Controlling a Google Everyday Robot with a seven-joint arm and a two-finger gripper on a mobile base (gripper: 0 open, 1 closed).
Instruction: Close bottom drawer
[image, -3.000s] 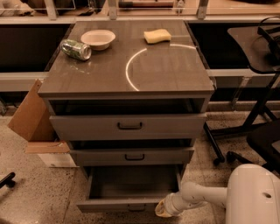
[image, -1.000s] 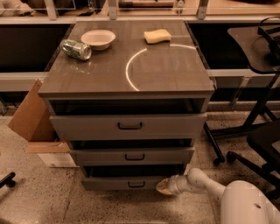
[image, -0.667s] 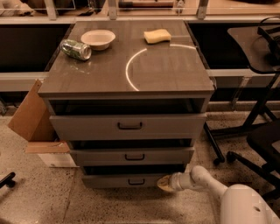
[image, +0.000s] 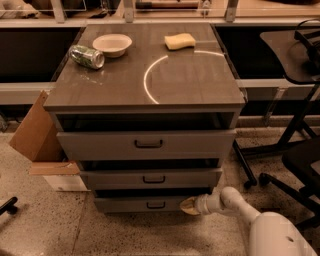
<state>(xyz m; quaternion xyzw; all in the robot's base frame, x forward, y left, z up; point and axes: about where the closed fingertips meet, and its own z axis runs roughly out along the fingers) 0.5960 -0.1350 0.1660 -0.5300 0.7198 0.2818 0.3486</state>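
The bottom drawer (image: 135, 203) is the lowest of three grey drawers, with a short flat front and a small dark bar handle (image: 156, 204). It sits almost pushed in, its front a little behind the middle drawer (image: 150, 178) above it. My gripper (image: 188, 205) is at the right end of the bottom drawer's front, touching or very close to it. The white arm (image: 235, 204) runs off to the lower right.
The cabinet top (image: 150, 75) holds a crushed can (image: 86, 56), a white bowl (image: 112, 44) and a yellow sponge (image: 180, 41). A cardboard box (image: 37, 137) stands at the cabinet's left. Black chair legs (image: 270, 170) stand on the floor to the right.
The bottom drawer, wide open three seconds ago, has slid in almost fully. My gripper has followed its front inward and stays at its right end.
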